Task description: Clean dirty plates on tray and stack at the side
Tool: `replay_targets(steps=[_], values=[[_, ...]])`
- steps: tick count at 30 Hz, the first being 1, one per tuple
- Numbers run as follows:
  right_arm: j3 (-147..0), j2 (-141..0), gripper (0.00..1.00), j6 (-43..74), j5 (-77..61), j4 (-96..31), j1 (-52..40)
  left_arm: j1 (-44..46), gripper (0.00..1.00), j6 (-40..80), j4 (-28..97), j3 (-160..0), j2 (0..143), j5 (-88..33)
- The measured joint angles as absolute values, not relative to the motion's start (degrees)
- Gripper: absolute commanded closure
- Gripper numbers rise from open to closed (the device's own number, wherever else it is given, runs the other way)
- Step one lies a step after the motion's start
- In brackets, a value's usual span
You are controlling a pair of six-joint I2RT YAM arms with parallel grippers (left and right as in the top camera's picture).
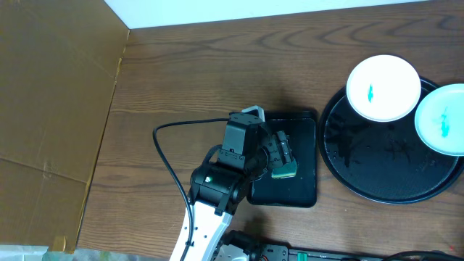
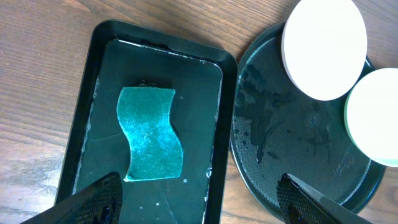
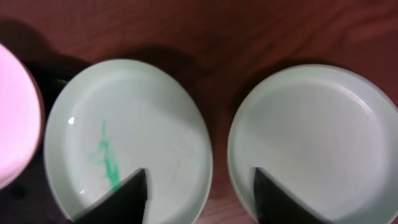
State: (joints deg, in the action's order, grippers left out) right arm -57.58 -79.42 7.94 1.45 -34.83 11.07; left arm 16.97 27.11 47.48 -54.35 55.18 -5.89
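Two white plates with teal smears sit on the round black tray (image 1: 377, 174): one at the back (image 1: 383, 88), one at the right edge (image 1: 442, 119). Both show in the left wrist view (image 2: 323, 46) (image 2: 373, 118). My left gripper (image 1: 279, 152) is open and empty above a teal sponge (image 2: 149, 134) in a black rectangular tray (image 2: 211, 124). In the right wrist view, my right gripper (image 3: 202, 199) is open and empty above the gap between a smeared plate (image 3: 127, 137) and a clean plate (image 3: 311, 137) lying on bare wood. Another plate's rim (image 3: 12, 118) shows at the left.
A cardboard sheet (image 1: 51, 94) covers the table's left side. A black cable (image 1: 170, 156) loops left of my left arm. The rectangular tray (image 1: 297, 192) lies just left of the round tray. The round tray's surface (image 2: 292, 143) is wet.
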Motion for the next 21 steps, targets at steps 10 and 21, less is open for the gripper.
replay_targets(steps=[10, 21], values=[[-57.6, -92.2, 0.49, -0.7, 1.2, -30.9, 12.0, 17.0, 0.20, 27.1, 47.5, -54.3, 55.2, -5.9], [-57.6, -96.1, 0.99, -2.5, -1.8, -30.8, 12.3, 17.0, 0.20, 27.1, 47.5, -54.3, 55.2, -5.9]])
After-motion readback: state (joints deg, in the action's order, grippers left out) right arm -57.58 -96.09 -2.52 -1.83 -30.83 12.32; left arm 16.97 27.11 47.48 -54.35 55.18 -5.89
